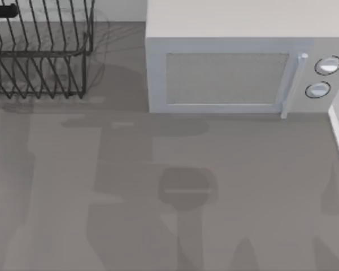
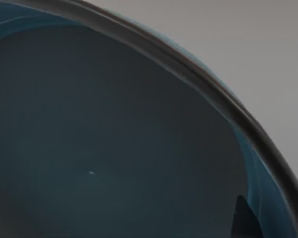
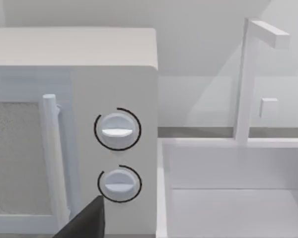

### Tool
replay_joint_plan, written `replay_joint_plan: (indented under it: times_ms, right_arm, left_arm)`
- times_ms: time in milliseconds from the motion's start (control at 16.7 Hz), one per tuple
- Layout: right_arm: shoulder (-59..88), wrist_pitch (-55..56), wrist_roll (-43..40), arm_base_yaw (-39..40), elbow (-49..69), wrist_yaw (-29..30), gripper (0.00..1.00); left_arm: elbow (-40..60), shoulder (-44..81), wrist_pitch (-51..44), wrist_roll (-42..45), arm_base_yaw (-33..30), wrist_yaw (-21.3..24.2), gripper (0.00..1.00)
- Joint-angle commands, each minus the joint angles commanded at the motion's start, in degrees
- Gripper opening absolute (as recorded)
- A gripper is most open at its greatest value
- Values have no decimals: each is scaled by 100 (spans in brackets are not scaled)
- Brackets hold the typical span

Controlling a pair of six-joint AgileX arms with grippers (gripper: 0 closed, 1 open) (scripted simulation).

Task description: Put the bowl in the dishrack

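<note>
From above, the dishrack (image 1: 37,51) sits in the upper left of the frame, cut off by the top and left edges, its slanted tines running in a row from left to right; a dark stub (image 1: 3,11) at the very upper left corner may belong to the left arm, though I cannot tell. The white microwave (image 1: 237,68) fills the upper right, and the grey table (image 1: 169,214) below carries blurred shadows. In the left wrist view the bowl (image 2: 114,148) presses close against the camera, teal inside with its dark rim arcing from upper left to lower right; its nearness suggests the left pincer grips it near the rack, but whether the fingers are apart or together I cannot tell. In the right wrist view one dark finger (image 3: 87,223) pokes up at the lower edge before the microwave's two knobs (image 3: 117,130), with a white sink (image 3: 238,198) alongside; that pincer's state is likewise unreadable.
</note>
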Motion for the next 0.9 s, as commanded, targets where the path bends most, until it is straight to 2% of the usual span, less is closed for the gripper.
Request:
replay_joint_plan:
  times_ms: [660, 900]
  right_arm:
    - [0, 0, 0, 0, 0, 0, 100]
    - [0, 0, 0, 0, 0, 0, 100]
  left_arm:
    - [0, 0, 0, 0, 0, 0, 98]
    - [0, 0, 0, 0, 0, 0, 100]
